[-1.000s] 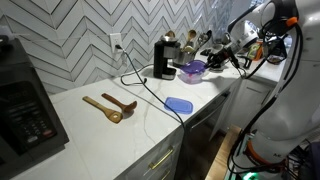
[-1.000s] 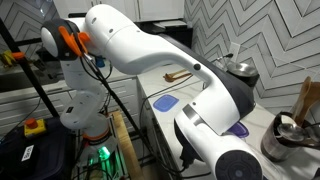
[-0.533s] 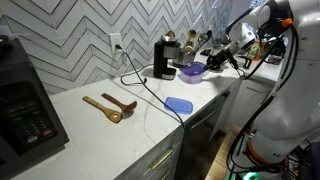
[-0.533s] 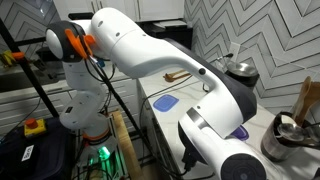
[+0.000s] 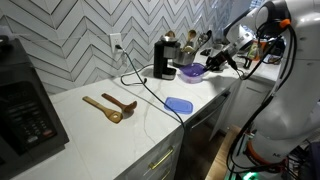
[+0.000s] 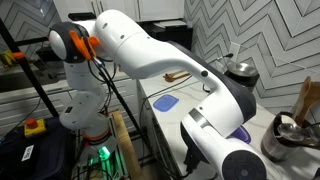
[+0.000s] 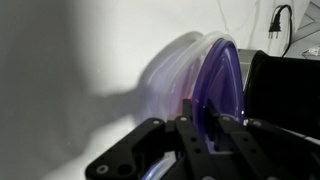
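Rim of purple bowl [image 7: 216, 70] sits clamped inside gripper [image 7: 204, 114].

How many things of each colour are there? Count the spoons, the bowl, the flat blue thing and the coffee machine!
Brown: 2, wooden spoons
Blue: 1, flat blue thing
Purple: 1, purple bowl
Black: 1, coffee machine
Total: 5
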Motion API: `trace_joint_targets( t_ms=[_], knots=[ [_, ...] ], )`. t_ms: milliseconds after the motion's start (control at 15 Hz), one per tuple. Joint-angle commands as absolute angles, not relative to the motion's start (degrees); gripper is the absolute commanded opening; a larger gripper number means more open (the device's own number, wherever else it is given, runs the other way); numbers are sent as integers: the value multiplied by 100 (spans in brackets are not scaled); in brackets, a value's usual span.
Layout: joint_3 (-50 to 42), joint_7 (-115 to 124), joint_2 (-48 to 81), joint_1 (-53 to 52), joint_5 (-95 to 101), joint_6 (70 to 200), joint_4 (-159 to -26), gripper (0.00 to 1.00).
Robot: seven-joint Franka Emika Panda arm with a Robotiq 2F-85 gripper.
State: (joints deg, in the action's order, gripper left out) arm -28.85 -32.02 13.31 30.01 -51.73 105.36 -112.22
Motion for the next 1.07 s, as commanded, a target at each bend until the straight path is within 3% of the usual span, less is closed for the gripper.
trace_joint_targets(
  t_ms=[0, 67, 1000],
  knots=[
    [-2740, -3171, 1398, 3089, -4984, 10719, -11185, 7],
    [-2716, -3176, 1390, 3081, -4963, 10737, -11190, 4],
    [-2629, -2644, 1044, 3154, -4373, 10417, -11173, 4]
  ],
)
